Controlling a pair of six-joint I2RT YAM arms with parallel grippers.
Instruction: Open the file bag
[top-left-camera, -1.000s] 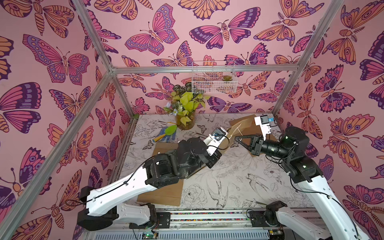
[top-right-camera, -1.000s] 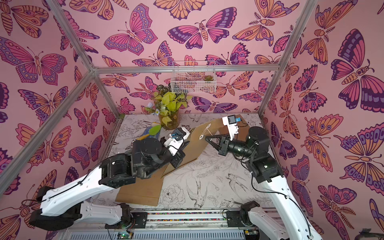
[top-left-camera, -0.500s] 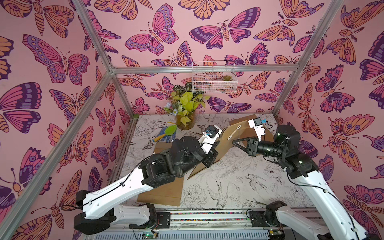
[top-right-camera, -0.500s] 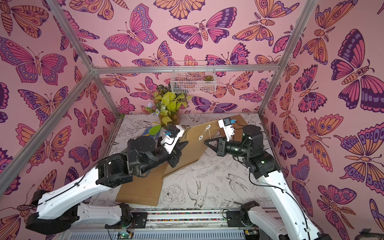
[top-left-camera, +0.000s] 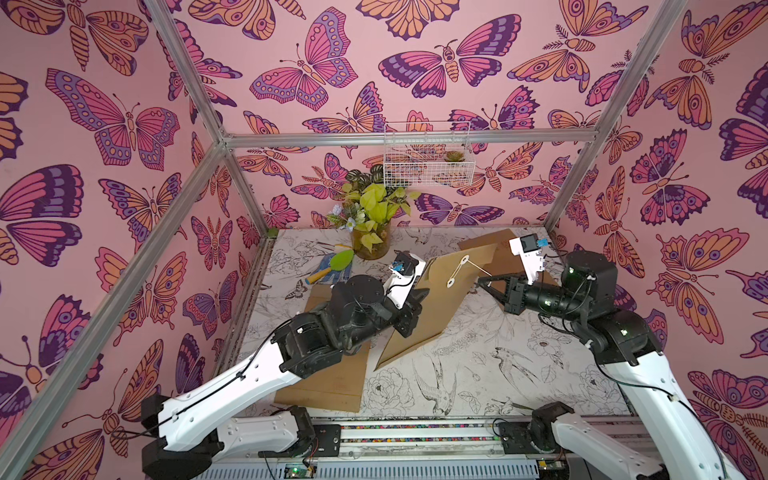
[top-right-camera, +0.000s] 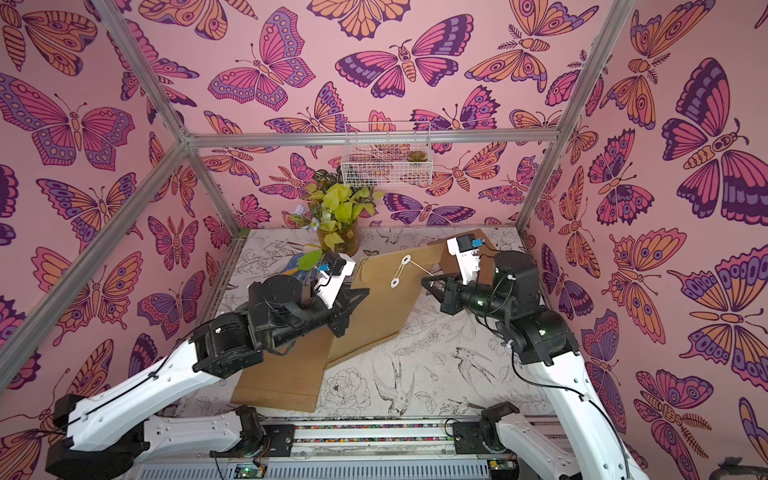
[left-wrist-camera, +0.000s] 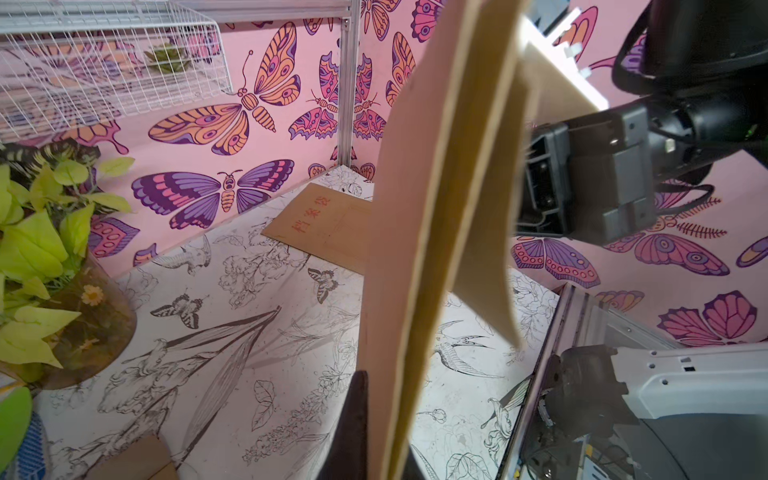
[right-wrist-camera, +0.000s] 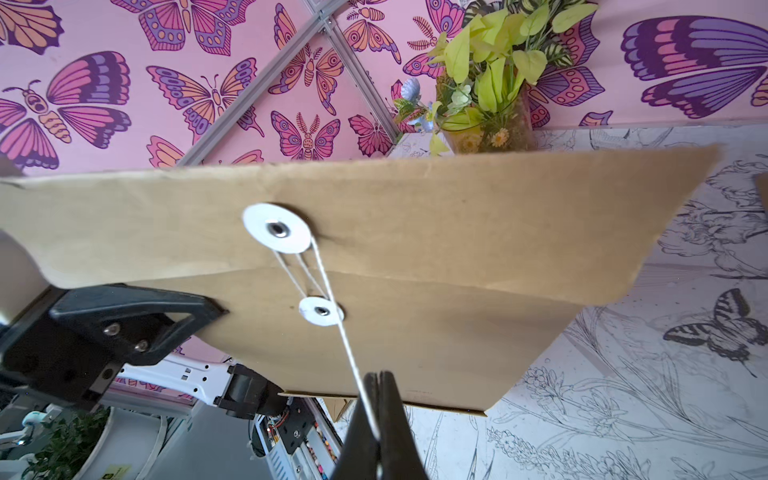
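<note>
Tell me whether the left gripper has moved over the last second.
Yes. In both top views the left gripper, shut on the file bag, has shifted leftward, closer to the plant vase.

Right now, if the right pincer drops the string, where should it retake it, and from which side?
Probably on the free run of string beyond the flap washer, where it stands clear of the file bag; between the washers it lies flat. Come at the closure face from the robot's right, since the left pincer holds the bag on edge facing that way.
</note>
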